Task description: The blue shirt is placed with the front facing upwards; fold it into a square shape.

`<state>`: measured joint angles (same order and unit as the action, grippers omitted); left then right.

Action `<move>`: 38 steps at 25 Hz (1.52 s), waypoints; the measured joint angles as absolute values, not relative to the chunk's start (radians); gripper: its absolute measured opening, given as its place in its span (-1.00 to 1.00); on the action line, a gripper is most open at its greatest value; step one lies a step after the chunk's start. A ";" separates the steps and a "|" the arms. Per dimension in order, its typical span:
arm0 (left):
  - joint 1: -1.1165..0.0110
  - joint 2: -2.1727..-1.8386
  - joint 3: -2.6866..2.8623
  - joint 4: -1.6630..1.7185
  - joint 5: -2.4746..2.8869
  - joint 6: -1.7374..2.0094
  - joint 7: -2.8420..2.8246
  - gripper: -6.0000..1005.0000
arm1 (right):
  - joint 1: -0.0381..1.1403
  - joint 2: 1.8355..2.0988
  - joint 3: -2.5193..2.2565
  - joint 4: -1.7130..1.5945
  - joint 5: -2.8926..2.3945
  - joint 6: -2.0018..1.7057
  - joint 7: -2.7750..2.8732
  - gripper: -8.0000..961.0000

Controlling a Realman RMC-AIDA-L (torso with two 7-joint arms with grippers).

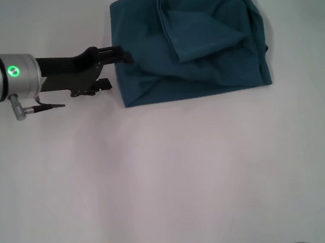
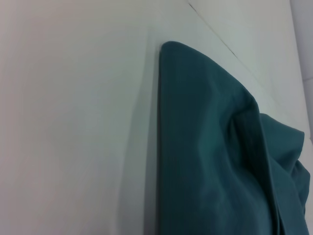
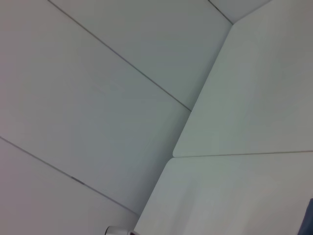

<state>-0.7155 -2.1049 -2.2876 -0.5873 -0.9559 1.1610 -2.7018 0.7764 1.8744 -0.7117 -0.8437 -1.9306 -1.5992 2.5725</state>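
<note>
We start with the desk [image 1: 170, 180], white and broad, which carries everything here. On its far side, to the right of centre in the head view, lies the shirt [image 1: 200, 45], already gathered into a rough rectangle. It is close to square but not tidy: a loose flap lies diagonally across its top, and the right edge is bunched into ridges. Its near edge and left edge look fairly straight. No print or collar shows.

Our left arm reaches in from the left, low over the desk, and the left tool [image 1: 123, 56] sits right at the shirt's left edge, about halfway along it. The tips meet the cloth there and look open, not pinching the fabric. The left wrist view shows that folded edge [image 2: 161, 147] lying flat on the desk, with creases rising farther in. Our right arm is out of the head view; its wrist view shows mostly desk panels.

We judge the fold nearly done and the step in hand to be neatening. To do it well, we should keep the tool low, nudge the left edge straight without dragging the whole bundle, and avoid lifting the upper layer, since the loose flap could spill open.
</note>
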 joint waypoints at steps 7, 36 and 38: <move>-0.745 -2.115 -2.264 -0.558 -0.953 1.127 -2.700 0.80 | 0.775 1.874 -0.712 -0.844 -1.928 -1.597 2.572 0.91; -0.851 -2.141 -2.088 -0.510 -0.953 1.014 -2.710 -0.04 | 0.790 1.874 -0.696 -0.825 -1.922 -1.596 2.573 0.91; -0.852 -2.146 -2.088 -0.510 -0.953 1.007 -2.710 -0.23 | 0.791 1.874 -0.692 -0.819 -1.921 -1.596 2.572 0.91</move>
